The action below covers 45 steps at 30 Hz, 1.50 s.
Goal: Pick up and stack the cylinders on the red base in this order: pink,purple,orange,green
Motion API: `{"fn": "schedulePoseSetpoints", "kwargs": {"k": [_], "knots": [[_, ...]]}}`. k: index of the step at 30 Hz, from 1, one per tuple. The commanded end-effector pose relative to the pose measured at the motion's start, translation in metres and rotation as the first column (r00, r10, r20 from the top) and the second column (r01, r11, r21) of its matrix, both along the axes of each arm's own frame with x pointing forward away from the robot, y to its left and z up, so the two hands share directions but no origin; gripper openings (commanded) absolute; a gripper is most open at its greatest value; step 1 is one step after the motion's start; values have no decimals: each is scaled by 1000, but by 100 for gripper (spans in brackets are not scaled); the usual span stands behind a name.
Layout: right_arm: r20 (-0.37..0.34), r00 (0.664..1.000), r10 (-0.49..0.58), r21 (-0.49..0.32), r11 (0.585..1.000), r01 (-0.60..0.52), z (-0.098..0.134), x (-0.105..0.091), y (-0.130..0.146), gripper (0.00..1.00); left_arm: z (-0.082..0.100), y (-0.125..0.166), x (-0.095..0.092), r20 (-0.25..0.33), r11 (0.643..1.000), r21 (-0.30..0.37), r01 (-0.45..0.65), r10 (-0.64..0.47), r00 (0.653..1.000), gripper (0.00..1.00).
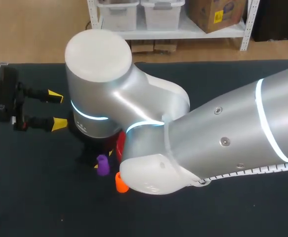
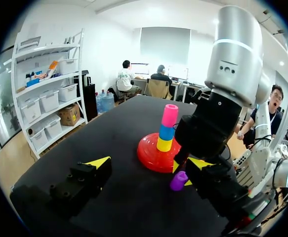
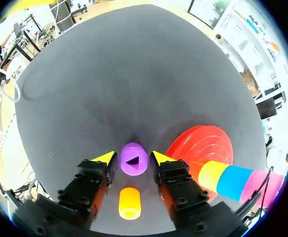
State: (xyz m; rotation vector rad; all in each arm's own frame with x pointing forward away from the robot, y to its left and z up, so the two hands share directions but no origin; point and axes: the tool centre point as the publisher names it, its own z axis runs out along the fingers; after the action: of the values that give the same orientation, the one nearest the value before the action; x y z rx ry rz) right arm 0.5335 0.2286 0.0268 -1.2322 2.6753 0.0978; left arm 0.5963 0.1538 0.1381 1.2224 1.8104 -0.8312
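**Right gripper gripping the purple cylinder**

Your right gripper is closed on the upright purple cylinder. The orange cylinder stands upright just near-right of it. Close beside them, the red base carries a yellow cylinder, a blue cylinder and the pink cylinder on top. Your left gripper hangs wide and empty at the counter's left.

Matte black table surface
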Motion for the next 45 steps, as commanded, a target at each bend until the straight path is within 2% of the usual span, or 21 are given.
{"fn": "schedulePoseSetpoints", "kwargs": {"k": [1,9,11,14,15,16,23,27,36,40,45], "knots": [[4,1000,-2,2,1000,2,0,-1,-1,41,-1,0,0,3,1000,-2,-2,2,1000,100],[7,1000,-1,2,1000,1,1,0,-2,40,-1,0,0,3,1000,-2,-2,2,1000,100],[7,1000,-1,3,1000,1,1,0,-2,36,-1,0,0,3,1000,-2,-2,2,1000,100],[5,1000,-2,2,1000,2,1,0,-2,24,-1,0,0,3,1000,-2,-2,2,1000,100],[5,1000,-1,2,1000,1,1,0,-2,7,-1,0,0,3,1000,-2,-2,2,1000,100],[4,1000,0,2,1000,0,2,0,-2,0,-1,0,0,3,1000,-2,-2,2,1000,100],[8,1000,5,-13,1000,-5,10,0,-6,0,-1,0,0,3,1000,-2,-2,2,1000,100],[38,999,21,-36,999,-20,28,2,-8,0,-1,0,0,3,1000,-2,-2,2,1000,100],[138,990,33,-26,999,-30,100,8,-22,0,-1,0,0,3,1000,-2,-2,2,1000,100],[159,987,21,-41,999,-15,123,12,-31,0,-1,0,0,3,1000,-2,-2,2,1000,100],[150,988,-35,-45,998,42,147,24,-47,0,-1,0,0,3,1000,-2,-2,2,1000,100]]}}
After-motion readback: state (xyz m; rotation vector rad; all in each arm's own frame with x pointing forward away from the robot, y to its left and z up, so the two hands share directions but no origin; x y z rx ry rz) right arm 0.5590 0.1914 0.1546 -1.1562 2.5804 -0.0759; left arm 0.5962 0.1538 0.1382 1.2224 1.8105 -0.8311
